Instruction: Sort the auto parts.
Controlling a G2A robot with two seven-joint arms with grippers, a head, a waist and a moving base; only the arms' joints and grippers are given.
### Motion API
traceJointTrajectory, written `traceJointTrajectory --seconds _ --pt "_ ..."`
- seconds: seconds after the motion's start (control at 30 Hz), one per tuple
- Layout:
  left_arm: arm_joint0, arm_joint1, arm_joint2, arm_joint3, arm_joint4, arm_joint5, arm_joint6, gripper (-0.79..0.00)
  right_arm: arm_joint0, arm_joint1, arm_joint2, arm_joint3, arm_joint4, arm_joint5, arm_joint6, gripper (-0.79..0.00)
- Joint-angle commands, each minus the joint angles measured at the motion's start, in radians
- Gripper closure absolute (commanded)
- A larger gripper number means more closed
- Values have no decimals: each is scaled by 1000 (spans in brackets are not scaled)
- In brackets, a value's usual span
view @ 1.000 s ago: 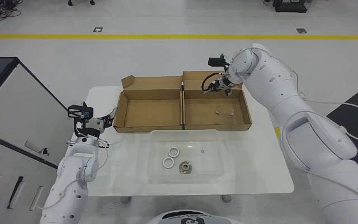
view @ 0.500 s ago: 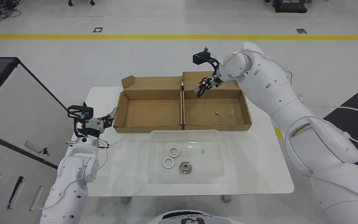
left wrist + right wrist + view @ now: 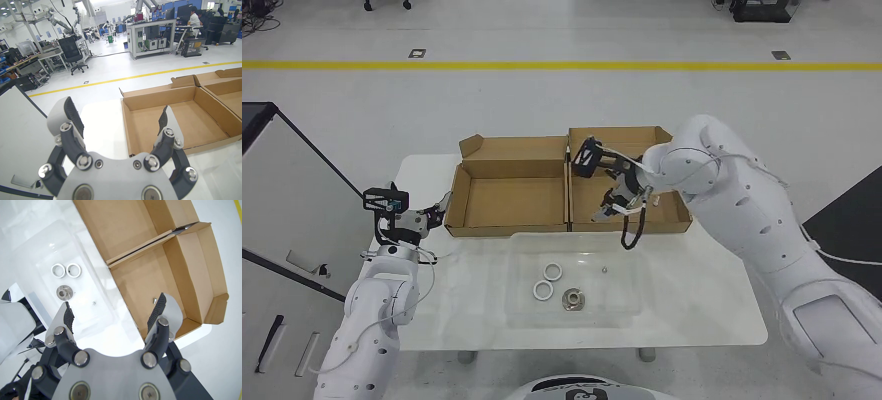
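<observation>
Four parts (image 3: 570, 298) are sat in the clear tray (image 3: 617, 300); the right gripper (image 3: 115, 306), spread and empty, is held above the tray's far edge. Best centred over one part before being lowered.

Glossy white floor (image 3: 542, 100) crossed by a yellow line (image 3: 542, 65) — black office chair (image 3: 72, 53) and equipment rack (image 3: 149, 37) beyond.

Table (image 3: 712, 290): white, smooth, glossy. At its 12 o'clock, left box (image 3: 507, 200) and right box (image 3: 587, 195), both matt brown cardboard. At 6 o'clock, a tray (image 3: 617, 300) of clear glossy plastic holds two smooth pale rings (image 3: 58, 270) and a dull grey metal hub (image 3: 64, 292). Right gripper (image 3: 114, 298) pads (image 3: 156, 311): black, ribbed.
</observation>
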Motion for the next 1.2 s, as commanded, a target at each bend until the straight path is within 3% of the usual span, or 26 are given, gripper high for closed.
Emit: traceJointTrajectory --seconds 0.0,0.2,0.47,0.83,1.17 --pt "0 0 0 0 0 0 0 -785 -31 16 -4 -50 -7 8 5 -785" --pt "0 0 0 0 0 0 0 -785 -68 56 -77 -128 -5 14 10 -785" --pt "0 0 0 0 0 0 0 -785 -23 88 -198 -137 31 9 6 -785" --pt "0 0 0 0 0 0 0 -785 -24 88 -206 -140 35 5 -2 -785" --pt "0 0 0 0 0 0 0 -785 18 73 -367 -120 -2 -2 -5 -785"
